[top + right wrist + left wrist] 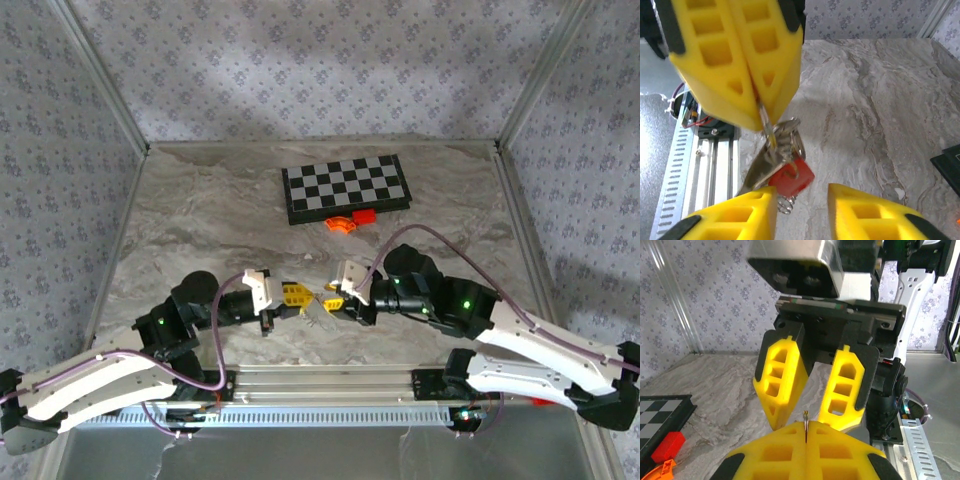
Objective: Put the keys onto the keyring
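High over table (210, 220), L hand (762, 116) pinching keyring (790, 131), red key (792, 177) dangling, R hand (801, 195) spread.

Overhead, the light was soft and even; the marble table (200, 230) looked palest left of the chessboard (346, 189), and the arms cast only faint shadows on its near side. In the right wrist view the left gripper (760, 112) was smeared with blur along its upper left, though the keyring (785, 132) hung fairly sharp. In the left wrist view I saw a soft, out-of-focus camera housing (795, 265) with a pale sheen.
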### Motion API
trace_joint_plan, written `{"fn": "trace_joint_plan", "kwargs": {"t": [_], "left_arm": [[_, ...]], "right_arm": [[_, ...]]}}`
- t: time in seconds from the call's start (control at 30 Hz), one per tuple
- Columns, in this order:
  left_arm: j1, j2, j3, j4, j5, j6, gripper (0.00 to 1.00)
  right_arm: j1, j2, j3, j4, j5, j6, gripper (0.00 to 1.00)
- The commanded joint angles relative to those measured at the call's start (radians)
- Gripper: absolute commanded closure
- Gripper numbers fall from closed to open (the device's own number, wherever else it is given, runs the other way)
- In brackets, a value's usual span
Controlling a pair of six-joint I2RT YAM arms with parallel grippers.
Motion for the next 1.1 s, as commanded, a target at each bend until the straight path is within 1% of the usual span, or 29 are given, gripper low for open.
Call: {"fn": "trace_joint_plan", "kwargs": {"t": [0.0,0.23,0.4,0.53,0.67,0.9,1.07], "left_arm": [[0.001,-0.022,0.007,0.076,0.026,-0.014,1.00],[0.001,-0.026,-0.001,0.103,0.031,-0.029,1.00],[0.001,-0.026,-0.010,0.126,0.031,-0.042,1.00],[0.001,-0.026,-0.015,0.131,0.030,-0.048,1.00],[0.001,-0.023,-0.012,0.124,0.029,-0.052,1.00],[0.001,-0.022,-0.015,0.133,0.037,-0.055,1.00],[0.001,-0.022,-0.012,0.129,0.039,-0.053,1.00]], "right_arm": [[-0.001,-0.044,-0.036,0.054,-0.039,0.033,0.61],[0.007,-0.069,-0.102,0.155,-0.094,0.085,0.58],[0.014,-0.067,-0.135,0.245,-0.097,0.117,0.58],[0.021,-0.070,-0.158,0.306,-0.101,0.135,0.61],[0.025,-0.062,-0.164,0.311,-0.096,0.135,0.65],[0.025,-0.058,-0.177,0.337,-0.060,0.145,0.68],[0.025,-0.039,-0.175,0.340,-0.051,0.142,0.72]]}}
